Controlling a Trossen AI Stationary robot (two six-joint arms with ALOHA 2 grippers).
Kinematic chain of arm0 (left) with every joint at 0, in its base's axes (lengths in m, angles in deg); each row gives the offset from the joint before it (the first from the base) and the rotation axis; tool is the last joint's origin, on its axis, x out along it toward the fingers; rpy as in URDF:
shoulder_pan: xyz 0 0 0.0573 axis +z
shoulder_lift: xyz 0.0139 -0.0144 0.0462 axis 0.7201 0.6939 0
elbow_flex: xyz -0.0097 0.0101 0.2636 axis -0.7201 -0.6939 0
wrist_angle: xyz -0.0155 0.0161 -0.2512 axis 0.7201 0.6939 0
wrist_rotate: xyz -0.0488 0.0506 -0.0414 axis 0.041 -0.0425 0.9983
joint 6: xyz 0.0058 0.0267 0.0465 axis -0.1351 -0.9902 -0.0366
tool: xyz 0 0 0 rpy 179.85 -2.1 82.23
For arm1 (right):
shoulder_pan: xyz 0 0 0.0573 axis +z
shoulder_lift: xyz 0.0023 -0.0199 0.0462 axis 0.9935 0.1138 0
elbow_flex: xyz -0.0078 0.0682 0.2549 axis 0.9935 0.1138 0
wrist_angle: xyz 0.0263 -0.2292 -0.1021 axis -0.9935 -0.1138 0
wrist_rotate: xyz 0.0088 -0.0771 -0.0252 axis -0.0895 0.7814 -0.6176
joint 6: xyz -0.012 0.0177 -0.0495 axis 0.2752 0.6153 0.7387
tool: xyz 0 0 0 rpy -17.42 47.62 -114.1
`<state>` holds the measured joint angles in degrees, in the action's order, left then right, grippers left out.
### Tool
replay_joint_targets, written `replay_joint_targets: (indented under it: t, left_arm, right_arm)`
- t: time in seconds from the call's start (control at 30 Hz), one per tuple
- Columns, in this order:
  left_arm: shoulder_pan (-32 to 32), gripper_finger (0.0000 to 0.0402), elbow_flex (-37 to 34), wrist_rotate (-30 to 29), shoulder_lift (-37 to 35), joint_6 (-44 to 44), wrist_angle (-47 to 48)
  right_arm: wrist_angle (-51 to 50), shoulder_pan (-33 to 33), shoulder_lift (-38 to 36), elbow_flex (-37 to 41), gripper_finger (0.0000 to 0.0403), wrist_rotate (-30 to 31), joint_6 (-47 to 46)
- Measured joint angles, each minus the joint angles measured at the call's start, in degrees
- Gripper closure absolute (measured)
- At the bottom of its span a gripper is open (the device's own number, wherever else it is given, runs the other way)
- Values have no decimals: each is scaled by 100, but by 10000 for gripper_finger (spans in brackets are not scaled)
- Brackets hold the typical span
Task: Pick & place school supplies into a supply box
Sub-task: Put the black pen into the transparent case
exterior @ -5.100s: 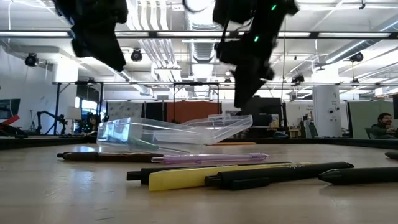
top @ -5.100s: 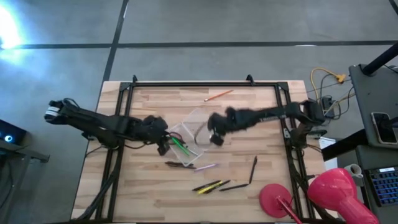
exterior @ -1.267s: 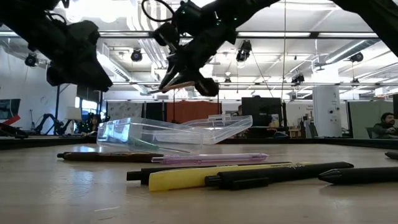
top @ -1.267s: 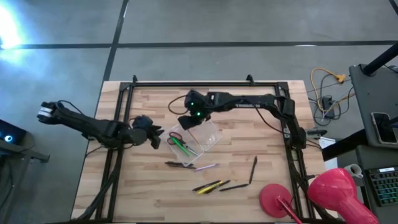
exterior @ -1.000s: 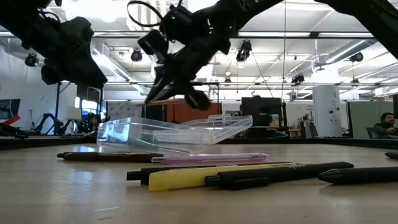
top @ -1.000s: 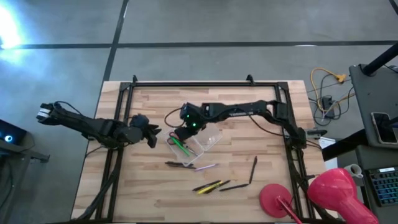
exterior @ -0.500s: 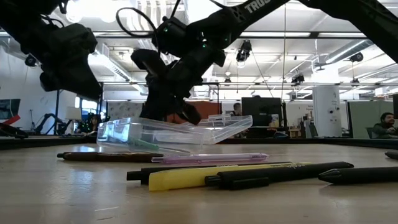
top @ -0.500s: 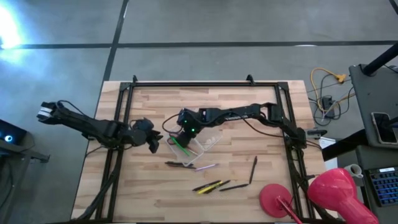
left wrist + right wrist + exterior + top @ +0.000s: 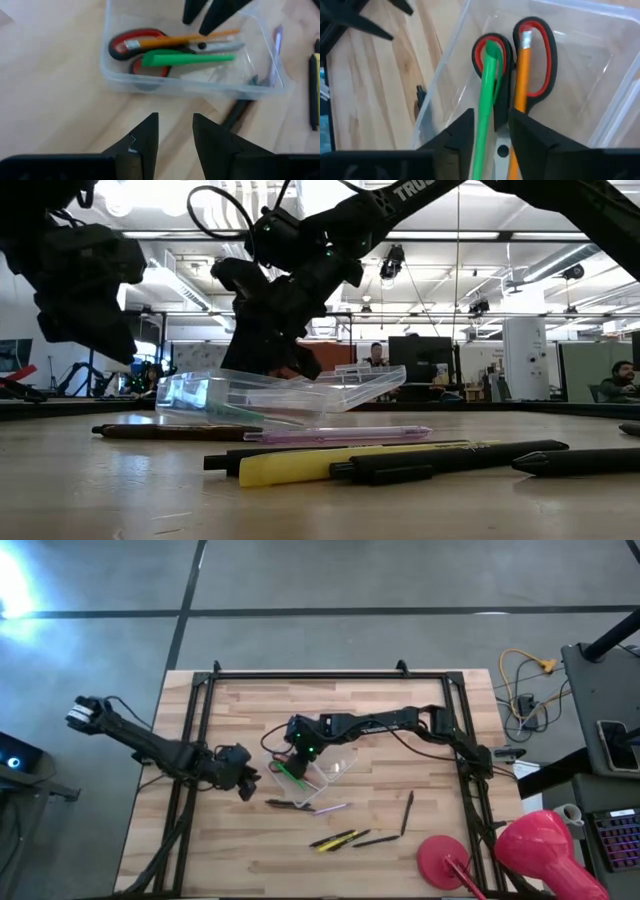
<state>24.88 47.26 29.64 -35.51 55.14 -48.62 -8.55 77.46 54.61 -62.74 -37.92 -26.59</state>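
The clear supply box stands open at mid-table, its lid tilted off one side. Inside lie red-handled scissors, a green pen and an orange pencil, the pencil resting across the scissors. My right gripper hangs open just over the box's contents, fingers slanting down; I see it touch nothing. My left gripper is open with nothing between its fingers, above the wood beside the box's left side.
Near the box lie a dark brown pen and a lilac pen. Closer to the near edge are a yellow pen and four dark pens. Big pink-red round objects sit at the near right corner.
My right gripper has gone down into the box while rolling its wrist. The orange pencil it carried now lies in the box, free of its fingers. My left gripper has moved down and toward the near edge, slightly away from the box.
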Motion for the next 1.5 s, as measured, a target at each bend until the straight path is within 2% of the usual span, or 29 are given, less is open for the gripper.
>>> replay_joint_targets:
  t: [0.13,0.27,0.37,0.5,0.87,1.1,1.27,1.33,1.5]
  left_arm:
    - [-106,297,-1,42,353,24,-495]
    - [-104,297,-34,103,903,18,-1281]
    - [-104,297,-26,239,1395,15,-1755]
    - [-104,297,10,313,1982,1,-2484]
    - [-87,297,61,306,3603,-98,-4651]
    - [130,297,794,264,4436,109,-4682]
    - [349,297,1586,470,4900,-326,-4600]
    - [381,297,1924,592,5080,-382,-4261]
    - [365,297,2707,813,5330,-478,-2750]
  right_arm:
    - [-112,0,-19,0,259,-1,102]
    - [-378,0,-174,-2,247,-1,269]
    - [-933,1,-322,-4,248,68,577]
    - [-1659,91,-513,-4,256,586,922]
    - [-2672,387,-803,-4,266,1375,1300]
    - [-3344,571,-884,-3,266,1661,1797]
    - [-3355,729,-1204,328,266,1874,1796]
    - [-3304,800,-1417,589,266,2033,1792]
    - [-2613,840,-2183,1661,266,2239,1405]
